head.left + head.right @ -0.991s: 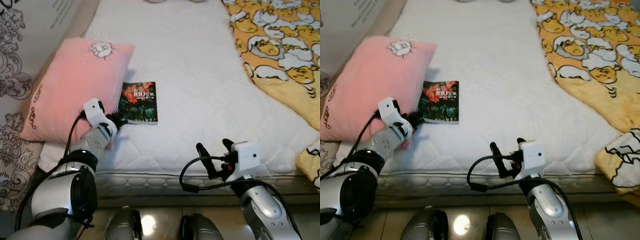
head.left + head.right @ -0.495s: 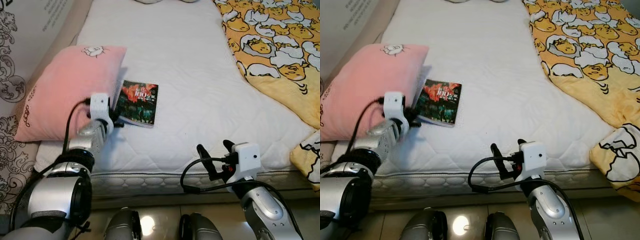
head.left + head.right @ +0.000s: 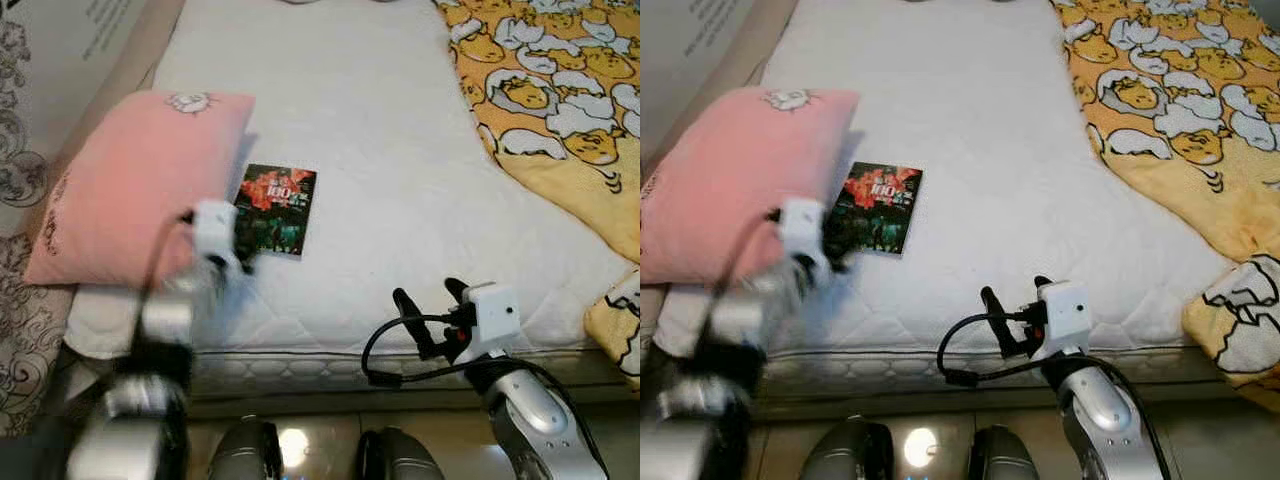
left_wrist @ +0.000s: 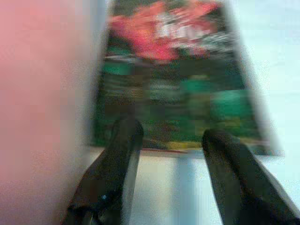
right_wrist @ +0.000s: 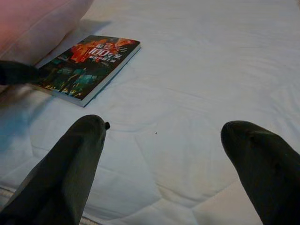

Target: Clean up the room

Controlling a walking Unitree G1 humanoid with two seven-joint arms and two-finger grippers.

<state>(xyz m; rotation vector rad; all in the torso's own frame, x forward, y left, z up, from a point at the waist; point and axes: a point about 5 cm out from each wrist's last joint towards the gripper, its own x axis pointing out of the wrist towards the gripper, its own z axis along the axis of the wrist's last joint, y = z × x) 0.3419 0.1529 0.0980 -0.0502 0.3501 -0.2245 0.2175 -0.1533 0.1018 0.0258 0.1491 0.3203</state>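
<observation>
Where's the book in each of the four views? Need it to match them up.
Left eye view: book left of centre on the mattress.
Right eye view: book left of centre, same spot.
Left wrist view: book just beyond the open left gripper, blurred.
Right wrist view: book far beyond the open right gripper.
Shared landmark: pink pillow along the book's edge.

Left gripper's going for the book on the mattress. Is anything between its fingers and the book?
Nothing visible. The left gripper is open at the near edge of the book, its fingers apart with bare mattress under them. The pink pillow lies close beside the book, not in between.
</observation>
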